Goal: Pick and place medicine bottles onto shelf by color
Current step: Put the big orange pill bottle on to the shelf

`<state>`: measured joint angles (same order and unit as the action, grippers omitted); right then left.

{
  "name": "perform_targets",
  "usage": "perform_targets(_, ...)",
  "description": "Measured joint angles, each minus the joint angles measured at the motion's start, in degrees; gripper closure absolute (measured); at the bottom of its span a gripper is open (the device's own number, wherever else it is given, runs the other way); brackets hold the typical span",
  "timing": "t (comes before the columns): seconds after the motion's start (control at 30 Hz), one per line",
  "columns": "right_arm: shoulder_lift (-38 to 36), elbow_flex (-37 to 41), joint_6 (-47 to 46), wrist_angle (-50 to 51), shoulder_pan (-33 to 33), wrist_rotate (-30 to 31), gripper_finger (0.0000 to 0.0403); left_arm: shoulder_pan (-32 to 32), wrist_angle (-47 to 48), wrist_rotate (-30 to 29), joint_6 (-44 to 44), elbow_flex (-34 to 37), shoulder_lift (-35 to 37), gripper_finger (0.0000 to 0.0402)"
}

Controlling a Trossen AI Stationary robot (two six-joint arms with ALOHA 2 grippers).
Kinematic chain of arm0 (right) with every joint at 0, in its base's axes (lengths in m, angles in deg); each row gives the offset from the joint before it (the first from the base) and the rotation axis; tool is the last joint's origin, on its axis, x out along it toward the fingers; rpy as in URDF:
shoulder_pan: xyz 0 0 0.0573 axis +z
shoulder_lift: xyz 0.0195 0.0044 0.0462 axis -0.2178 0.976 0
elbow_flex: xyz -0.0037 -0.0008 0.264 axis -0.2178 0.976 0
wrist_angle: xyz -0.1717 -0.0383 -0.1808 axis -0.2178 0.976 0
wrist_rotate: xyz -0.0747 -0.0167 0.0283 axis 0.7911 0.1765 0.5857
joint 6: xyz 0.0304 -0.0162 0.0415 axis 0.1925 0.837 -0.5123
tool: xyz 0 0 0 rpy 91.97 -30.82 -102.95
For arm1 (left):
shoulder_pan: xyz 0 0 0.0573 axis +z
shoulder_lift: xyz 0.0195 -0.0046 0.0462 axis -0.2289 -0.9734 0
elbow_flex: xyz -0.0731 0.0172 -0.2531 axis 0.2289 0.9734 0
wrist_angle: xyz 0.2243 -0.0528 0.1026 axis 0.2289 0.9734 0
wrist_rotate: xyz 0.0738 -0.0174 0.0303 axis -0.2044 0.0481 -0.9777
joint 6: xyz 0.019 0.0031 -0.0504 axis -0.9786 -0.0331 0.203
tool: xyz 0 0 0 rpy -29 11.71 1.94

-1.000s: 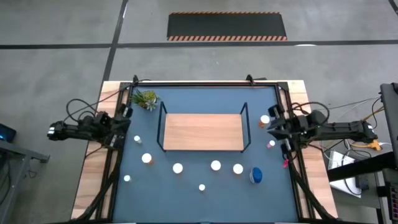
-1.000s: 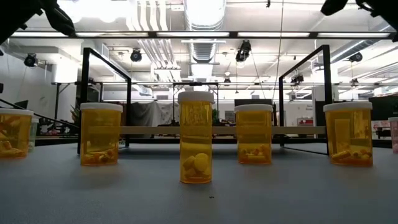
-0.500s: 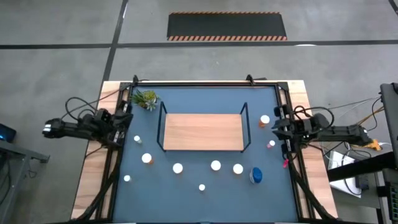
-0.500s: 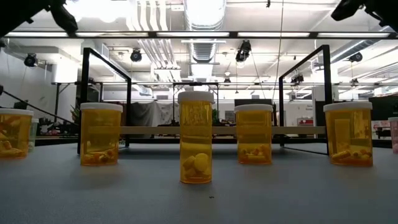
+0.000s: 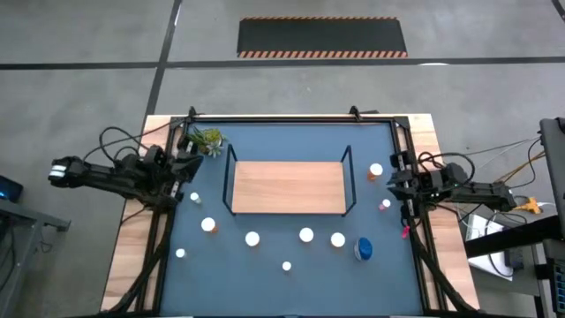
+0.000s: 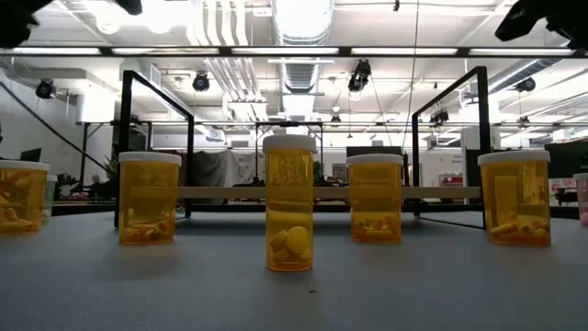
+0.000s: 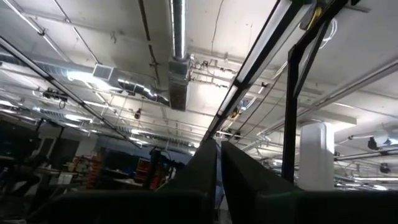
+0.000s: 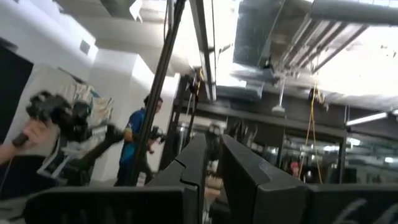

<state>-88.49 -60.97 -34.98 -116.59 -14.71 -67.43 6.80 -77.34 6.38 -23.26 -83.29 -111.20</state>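
High view: the shelf [image 5: 288,186], a light-wood board with black wire frames at its short ends, sits at the centre of the dark-blue mat [image 5: 291,283] and carries nothing yet. The medicine bottles lie scattered on the mat below and beside it: white-capped ones in a loose row under the shelf's lower edge [image 5: 252,238], one orange-bodied at lower left [image 5: 208,225], a small white one lowest of all [image 5: 286,265], a larger blue bottle [image 5: 363,250] at lower right, and two more right of the shelf [image 5: 376,170]. A green plant [image 5: 207,140] stands at the mat's upper left. The left gripper [image 5: 187,165] is moving at the mat's left edge, near the plant; the right gripper [image 5: 395,182] waits at the right edge, near the two bottles there. Neither holds anything.

Low view: orange bottles stand upright on the tabletop, the nearest at centre [image 6: 289,204], pills visible inside, with the shelf's board [image 6: 322,192] behind them.

Left wrist view: the fingers [image 7: 211,168] are pressed together, aimed at the ceiling.

Right wrist view: the fingers [image 8: 208,163] stand nearly closed with a thin gap, empty; a person [image 8: 138,144] stands in the room beyond.

The bottles look light, rigid and smooth, probably prone to tipping or slipping. Gripping across the round body just under the cap seems safest.
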Motion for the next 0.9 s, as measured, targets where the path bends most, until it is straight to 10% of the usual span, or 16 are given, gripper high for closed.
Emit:
perform_targets(0.37,0.6,-0.3,-2.1,2.8,0.0,2.3,0.0365,-2.1,12.7,0.9,5.8,-21.9,-20.5,0.0395)
perform_targets(0.9,0.6,-0.4,-6.0,3.0,0.0,2.3,0.0365,-11.0,60.9,-11.7,9.1,-59.2,-41.6,0.0395)
